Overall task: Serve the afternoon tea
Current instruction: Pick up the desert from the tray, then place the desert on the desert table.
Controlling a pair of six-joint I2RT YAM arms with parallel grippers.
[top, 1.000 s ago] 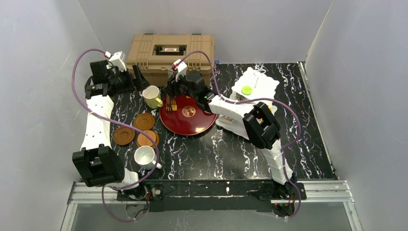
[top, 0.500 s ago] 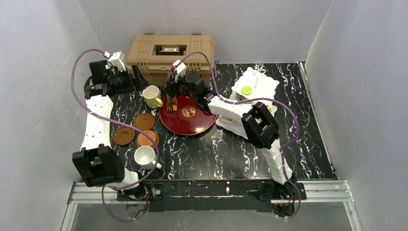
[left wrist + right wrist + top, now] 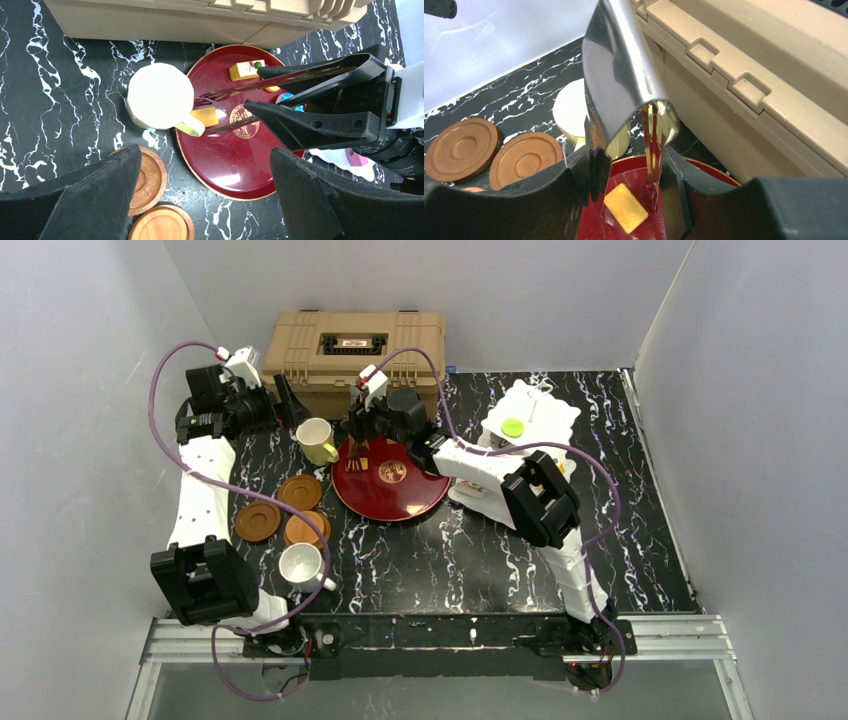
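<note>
right claw (image 3: 626, 157) grips tongs (image 3: 621, 75) over yellow cake (image 3: 625, 208) (left claw (image 3: 205, 155) wide open).

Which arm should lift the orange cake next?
Right, probably. The right tool holds tongs, tips either side of the orange cake on the tray; the left tool is open and empty near the mug.

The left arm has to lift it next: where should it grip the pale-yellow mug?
The pale-yellow mug stands upright with its handle pointing at the red tray, beside the tongs. So it is probably best to pinch the rim on the side opposite the handle, coming from above.
</note>
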